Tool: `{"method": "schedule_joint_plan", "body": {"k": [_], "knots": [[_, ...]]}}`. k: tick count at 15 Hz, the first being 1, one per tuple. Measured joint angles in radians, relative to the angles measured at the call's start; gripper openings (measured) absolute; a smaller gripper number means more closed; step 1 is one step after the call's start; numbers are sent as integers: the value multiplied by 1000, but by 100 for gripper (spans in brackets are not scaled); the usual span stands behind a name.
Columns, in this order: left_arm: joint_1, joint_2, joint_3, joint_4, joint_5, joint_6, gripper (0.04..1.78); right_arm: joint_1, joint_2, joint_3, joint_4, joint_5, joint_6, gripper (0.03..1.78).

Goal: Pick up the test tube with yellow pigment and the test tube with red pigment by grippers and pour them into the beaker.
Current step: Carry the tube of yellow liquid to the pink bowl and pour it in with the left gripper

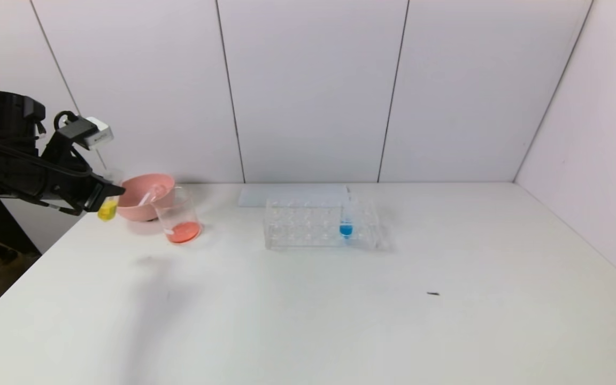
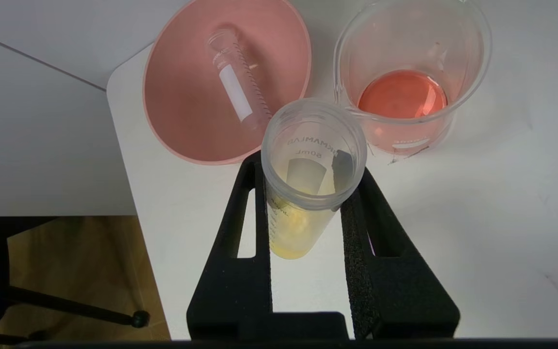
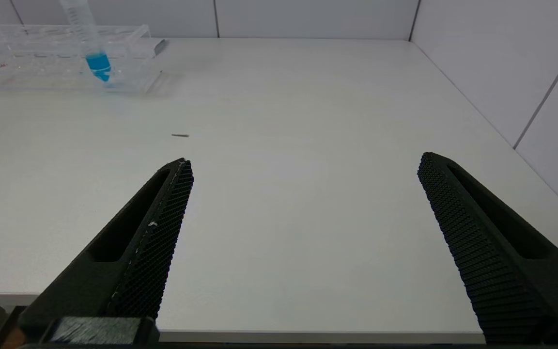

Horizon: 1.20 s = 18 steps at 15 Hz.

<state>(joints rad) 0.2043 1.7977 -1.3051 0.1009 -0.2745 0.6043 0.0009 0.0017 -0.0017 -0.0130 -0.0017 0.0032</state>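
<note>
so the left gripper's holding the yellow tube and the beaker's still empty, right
Not quite. The left gripper does hold the yellow tube, but the beaker isn't empty: the left wrist view shows red liquid in its bottom.

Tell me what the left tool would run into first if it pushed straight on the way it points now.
Probably the pink bowl. The left tool, shut on the test tube with yellow pigment, points toward the bowl and the beaker beside it; the bowl looks nearer, though depth is unclear.

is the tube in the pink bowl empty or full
Empty. The tube lying in the pink bowl shows no liquid; red liquid already sits in the beaker.
</note>
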Motion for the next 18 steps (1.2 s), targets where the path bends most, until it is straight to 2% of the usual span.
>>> {"method": "schedule_joint_plan", "body": {"k": [6,18], "knots": [[16,15,-49,93,-6,86,44,0,0,0,0,0,0,170],[16,32,-137,177,-6,234,44,0,0,0,0,0,0,170]]}}
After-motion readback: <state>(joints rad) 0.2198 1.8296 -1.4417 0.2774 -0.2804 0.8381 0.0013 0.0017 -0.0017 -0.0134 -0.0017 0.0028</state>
